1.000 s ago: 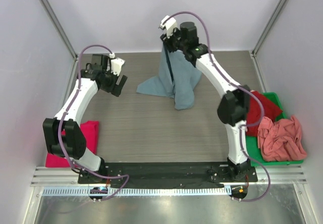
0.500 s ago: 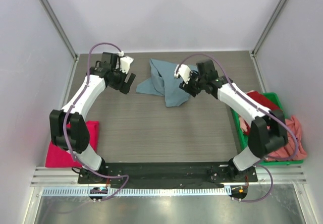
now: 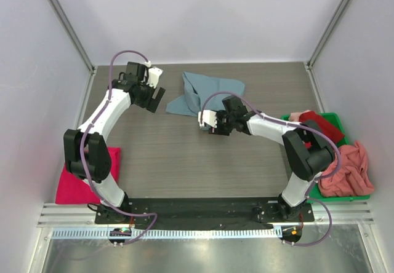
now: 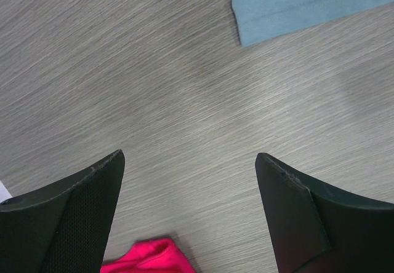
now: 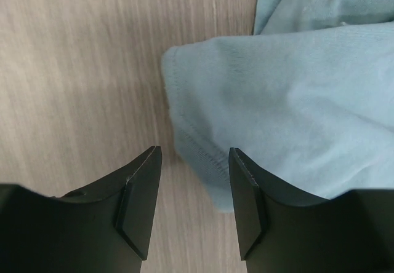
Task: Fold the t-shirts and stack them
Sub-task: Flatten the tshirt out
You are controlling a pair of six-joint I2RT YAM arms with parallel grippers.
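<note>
The grey-blue t-shirt [image 3: 212, 91] lies crumpled at the far middle of the tabletop [image 3: 184, 156]. The right tool [image 5: 191, 156] hovers over its near hem, jaws parted, gripping nothing. The left tool [image 4: 189, 159] gapes wide above bare wood, just left of the shirt.

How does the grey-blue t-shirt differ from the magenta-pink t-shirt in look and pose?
The grey-blue t-shirt is crumpled with an irregular outline; the magenta-pink t-shirt lies as a flat, tidy rectangle. The grey-blue one sits at the far middle of the table; the magenta-pink one is at the near left edge, partly hidden by the left arm. Both are plain cloth and rest on the table.
</note>
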